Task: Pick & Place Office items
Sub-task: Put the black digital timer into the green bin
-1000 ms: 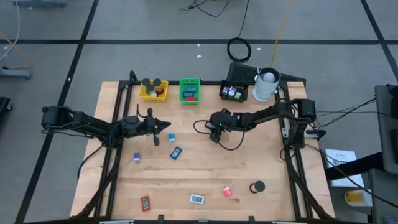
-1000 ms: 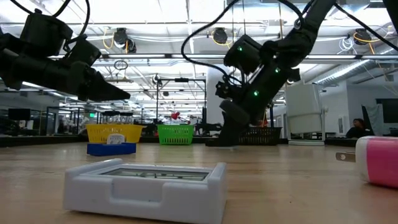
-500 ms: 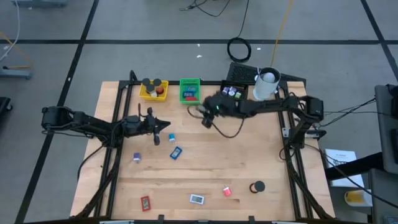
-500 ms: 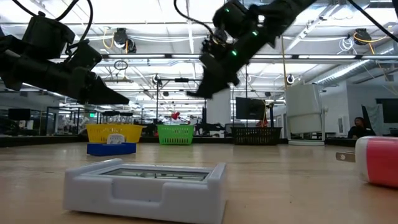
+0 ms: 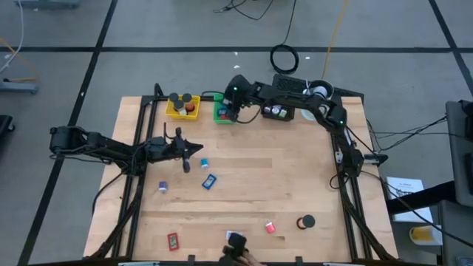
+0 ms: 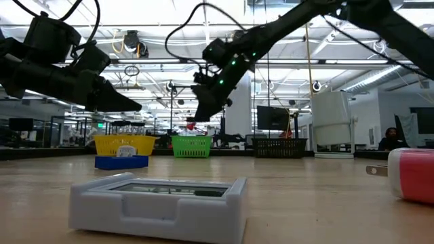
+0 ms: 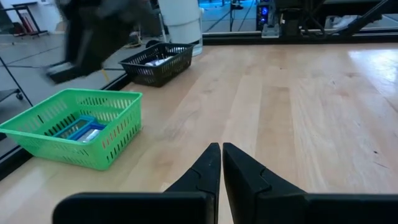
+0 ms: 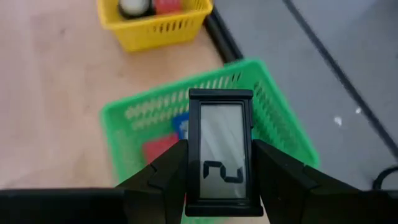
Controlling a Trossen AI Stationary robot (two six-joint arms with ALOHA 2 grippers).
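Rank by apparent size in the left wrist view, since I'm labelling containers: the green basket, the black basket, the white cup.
1. green basket, though it sits nearest the camera
2. black basket
3. white cup, cropped by the frame, so its rank is unsure

3 trays [image 5: 225, 111], 1 white cup [image 5: 319, 91], 2 arms [image 5: 111, 150].

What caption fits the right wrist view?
Right gripper holds a card case above the green basket.
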